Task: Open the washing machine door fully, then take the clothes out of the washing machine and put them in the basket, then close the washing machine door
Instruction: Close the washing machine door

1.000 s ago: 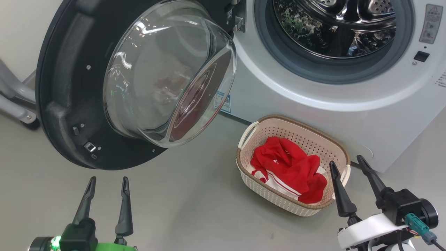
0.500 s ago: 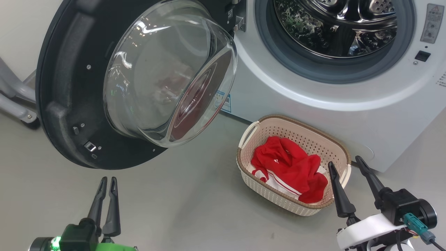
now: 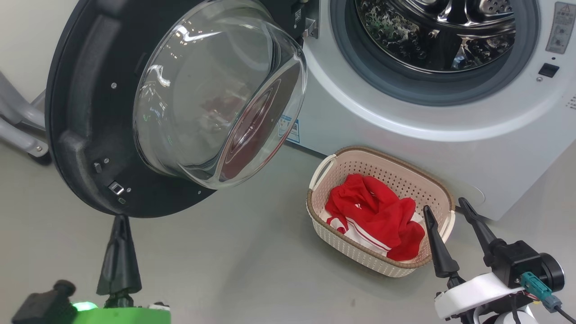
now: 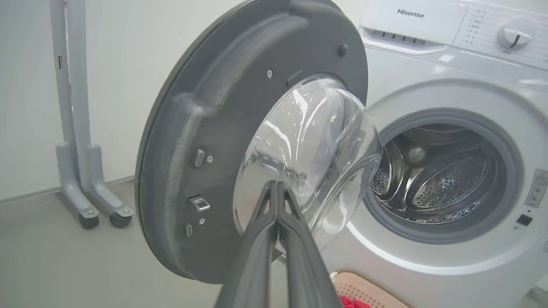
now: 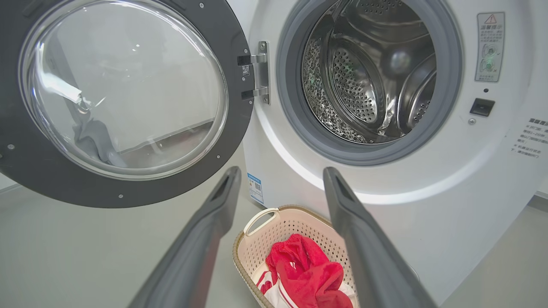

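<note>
Left end effector (image 3: 119, 221) pinched over possibly concrete floor (image 3: 252, 270).

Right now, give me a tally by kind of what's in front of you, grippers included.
washing machine: 1
washing machine door: 1, open
basket: 1
clothes: 1 red heap, in the basket
grippers: 2 (left gripper shut, right gripper open)
grey wheeled stand: 1
Total: 7

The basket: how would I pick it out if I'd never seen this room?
Find the big white washing machine with its round door swung open. On the floor right before it, below the opening, sits the basket. It is the small cream tub with holes in its walls, a brown rim and red clothes inside.
</note>
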Motion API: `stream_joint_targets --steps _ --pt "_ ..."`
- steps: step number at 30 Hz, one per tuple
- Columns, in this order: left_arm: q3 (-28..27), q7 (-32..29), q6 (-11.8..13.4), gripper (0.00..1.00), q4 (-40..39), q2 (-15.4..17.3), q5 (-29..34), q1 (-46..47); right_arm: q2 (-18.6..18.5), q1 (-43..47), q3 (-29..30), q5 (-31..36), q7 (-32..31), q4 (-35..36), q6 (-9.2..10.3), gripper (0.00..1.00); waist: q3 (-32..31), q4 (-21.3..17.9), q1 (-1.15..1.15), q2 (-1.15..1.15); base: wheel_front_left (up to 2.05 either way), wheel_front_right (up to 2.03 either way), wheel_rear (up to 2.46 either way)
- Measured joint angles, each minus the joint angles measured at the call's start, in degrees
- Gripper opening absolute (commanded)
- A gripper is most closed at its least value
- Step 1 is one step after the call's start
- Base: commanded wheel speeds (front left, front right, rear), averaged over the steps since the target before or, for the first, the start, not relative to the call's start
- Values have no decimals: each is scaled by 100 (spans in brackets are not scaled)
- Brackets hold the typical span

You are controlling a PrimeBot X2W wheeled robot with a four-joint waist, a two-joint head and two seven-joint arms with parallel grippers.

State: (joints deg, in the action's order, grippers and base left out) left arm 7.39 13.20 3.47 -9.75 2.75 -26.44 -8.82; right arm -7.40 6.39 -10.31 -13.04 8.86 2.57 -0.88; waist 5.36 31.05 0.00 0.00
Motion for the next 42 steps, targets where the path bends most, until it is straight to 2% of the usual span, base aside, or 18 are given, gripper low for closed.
stream_joint_targets --steps 3,5,8,11,12,13,14,18,21,25,29,36,42 --pt "-46 25 -304 0 -274 -16 -1303 1 -10 -9 -1 1 -5 2 0 100 7 5 0 0 0 0 0" --pt "146 63 -332 0 -611 -2 -2146 -2 -13 -9 -3 1 -5 11 0 100 13 9 0 0 0 0 0" --pt "594 129 -393 0 -1192 -12 -2983 -93 -23 -10 -11 11 -36 42 0 100 36 14 0 0 0 0 0" --pt "712 156 -556 0 -1645 -8 -3800 -299 -45 -15 -3 32 -54 62 0 100 81 16 0 0 0 0 0" --pt "622 153 -582 0 -1825 -12 -4081 -326 -55 -15 7 34 -55 60 1 100 92 18 0 0 0 0 0" --pt "154 152 -654 0 -2120 -14 -4625 -292 -77 -15 27 35 -56 62 2 100 103 26 0 0 0 0 0" --pt "-114 153 -687 0 -2165 -9 -4893 -266 -84 -15 33 35 -56 64 3 100 108 30 0 0 0 0 0" --pt "-1160 156 -825 0 -1948 -15 -5958 -73 -91 -14 49 35 -57 77 4 100 128 38 0 0 0 0 0" --pt "-1725 157 -849 0 -1686 -21 -6154 46 -97 -14 53 35 -69 86 10 100 139 37 0 0 0 0 0" --pt "-2210 157 -884 0 -1330 -10 -6290 272 -126 -14 52 36 -101 110 10 100 150 26 0 0 0 0 0" --pt "-2624 132 -875 0 -770 358 -6625 520 -158 -14 45 51 -155 164 10 100 165 7 0 0 0 0 0" --pt "-2866 -341 -494 0 509 920 -7250 1027 -212 -14 38 52 -208 191 2 100 197 -54 0 0 0 0 0" --pt "-2716 -795 -158 0 1444 1225 -7499 1405 -220 -13 41 52 -258 230 2 100 185 -112 0 0 0 0 0"
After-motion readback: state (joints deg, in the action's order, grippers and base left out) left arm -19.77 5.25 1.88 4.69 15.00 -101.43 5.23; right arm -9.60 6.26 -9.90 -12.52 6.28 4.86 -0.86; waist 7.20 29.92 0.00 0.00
